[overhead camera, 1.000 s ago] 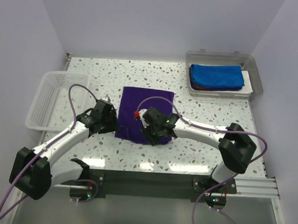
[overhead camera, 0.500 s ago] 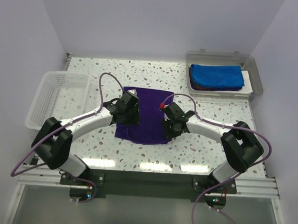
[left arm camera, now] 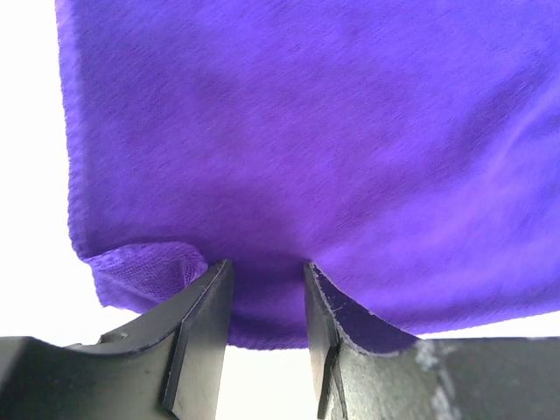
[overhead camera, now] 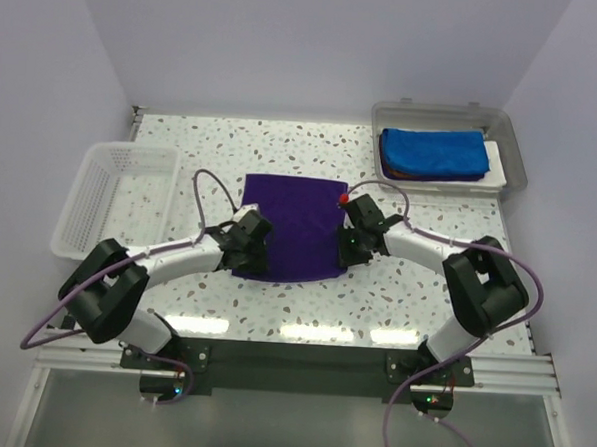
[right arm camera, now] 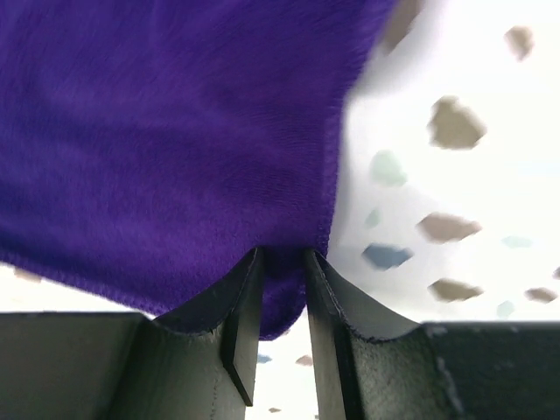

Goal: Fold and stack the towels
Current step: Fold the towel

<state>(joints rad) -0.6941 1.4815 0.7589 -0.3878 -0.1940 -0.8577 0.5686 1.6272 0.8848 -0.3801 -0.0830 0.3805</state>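
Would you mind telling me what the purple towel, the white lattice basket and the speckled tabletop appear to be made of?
Purple towel: soft matte microfibre-like cloth, fine nap and a stitched hem.
White lattice basket: probably moulded plastic, thin grid walls.
Speckled tabletop: terrazzo-look surface, glossy with lamp reflections; stone or laminate, unclear.

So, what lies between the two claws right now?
Only the purple towel, spread flat from the left claw to the right claw, each partly open over its near edge; the top external view shows it.
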